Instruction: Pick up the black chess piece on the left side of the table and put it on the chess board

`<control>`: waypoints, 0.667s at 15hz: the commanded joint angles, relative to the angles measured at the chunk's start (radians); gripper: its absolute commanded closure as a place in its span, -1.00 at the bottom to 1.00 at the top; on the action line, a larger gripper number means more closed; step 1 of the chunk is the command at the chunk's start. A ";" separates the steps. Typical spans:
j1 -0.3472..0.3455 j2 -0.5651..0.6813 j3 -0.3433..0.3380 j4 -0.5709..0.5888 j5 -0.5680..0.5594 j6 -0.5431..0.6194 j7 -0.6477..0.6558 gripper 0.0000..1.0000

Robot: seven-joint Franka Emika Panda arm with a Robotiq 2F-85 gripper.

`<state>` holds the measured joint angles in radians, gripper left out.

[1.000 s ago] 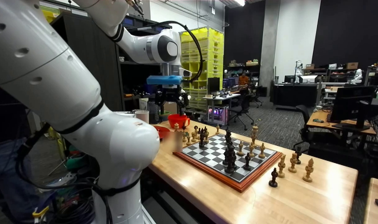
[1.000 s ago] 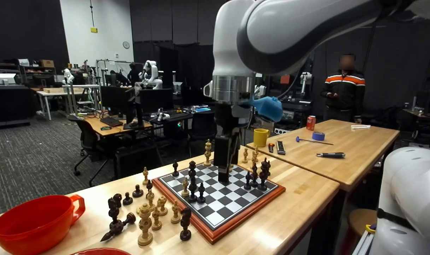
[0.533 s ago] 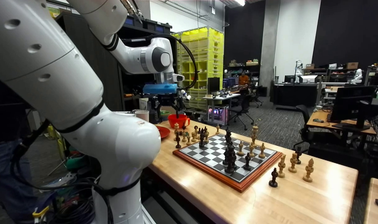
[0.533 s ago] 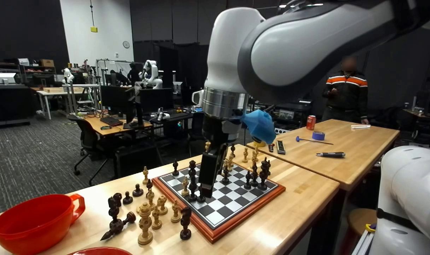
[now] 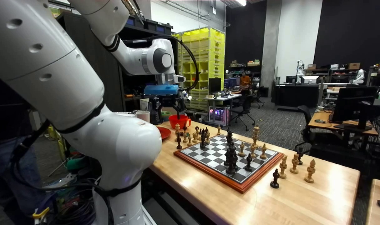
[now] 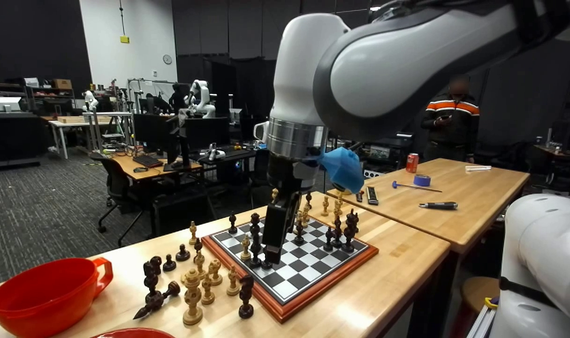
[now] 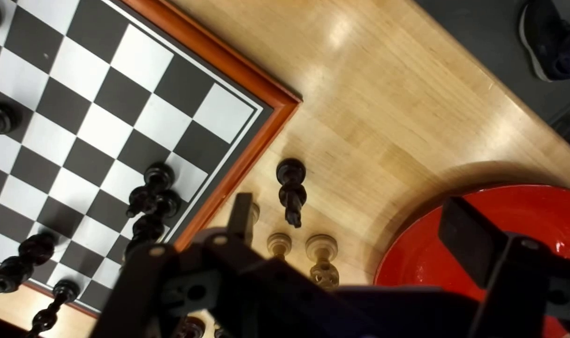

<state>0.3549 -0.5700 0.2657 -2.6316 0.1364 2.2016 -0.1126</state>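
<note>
Apparently pick-up and placing both remained: the claw (image 7: 353,225) hung spread and empty, the likely black piece (image 7: 292,188) upright on the table (image 7: 383,94) below it, the board (image 7: 247,72) to one side

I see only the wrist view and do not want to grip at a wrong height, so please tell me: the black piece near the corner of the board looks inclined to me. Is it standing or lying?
Observer: In an exterior view, the black piece stands upright on the table.
Operator: Thank you. Am I down at its height now?
Observer: No. The open gripper hangs in the air, and both exterior views show its fingertips higher than the top of that piece.
Operator: Understood. Is anything lying down which I cannot see here?
Observer: Yes, in an exterior view a dark piece lies on its side, near a tall light piece that stands.
</note>
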 commanded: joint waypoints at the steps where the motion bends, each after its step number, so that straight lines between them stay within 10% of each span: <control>1: 0.011 0.023 -0.001 0.014 -0.012 -0.001 0.009 -1.00; 10: 0.019 0.124 0.016 0.043 -0.014 0.051 0.002 -1.00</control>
<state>0.3630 -0.4960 0.2765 -2.6135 0.1358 2.2251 -0.1131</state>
